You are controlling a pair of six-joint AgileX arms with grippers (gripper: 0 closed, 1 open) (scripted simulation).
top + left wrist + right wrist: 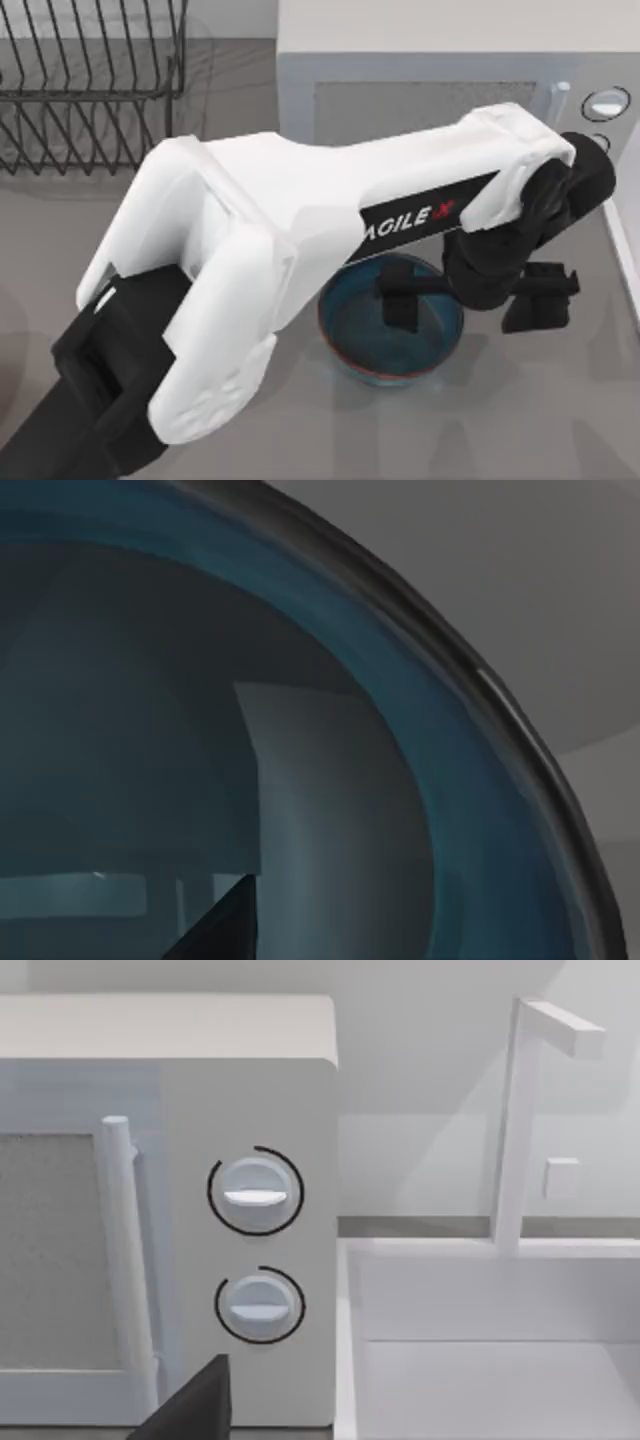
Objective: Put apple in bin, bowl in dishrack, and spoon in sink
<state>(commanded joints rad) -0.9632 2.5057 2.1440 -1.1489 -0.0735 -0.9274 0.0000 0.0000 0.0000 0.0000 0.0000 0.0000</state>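
Top view: your left arm runs diagonally from bottom left up toward centre-right, white casing w/ AGILEX label, wrist bent down over the bowl point(392, 330). Left gripper point(470, 292) is at the bowl: one dark finger point(402, 297) sits inside the bowl cavity, the other finger block is outside, just right of the rim, over the grey table point(560, 400). So the jaws are set wide, straddling the bowl's right wall; can't tell if either finger touches the glaze.

Bowl: deep blue, thin reddish-brown rim, upright on the table, centre-right of the top view, just in front of the white microwave point(430, 90). Its upper right is partly hidden under your gripper.

Left wrist view: very close on the bowl point(430, 740), blue inner wall curving across, dark rim edge, grey table beyond it. A dark finger tip point(225, 930) pokes in at the frame edge, inside the bowl.

Dishrack point(90, 90): dark wire, slanted prongs, top-left corner of the top view, well apart from the bowl.

Right wrist view: cam faces the microwave point(250, 1090) front, vertical door handle plus two round dials point(255, 1195) stacked one above the other. Just beside the microwave is the white sink point(490, 1360) basin w/ an angular white faucet point(520, 1120) at its back. A dark wedge of the right gripper's finger point(195, 1405) shows at the frame edge; can't tell if that gripper is open or closed.
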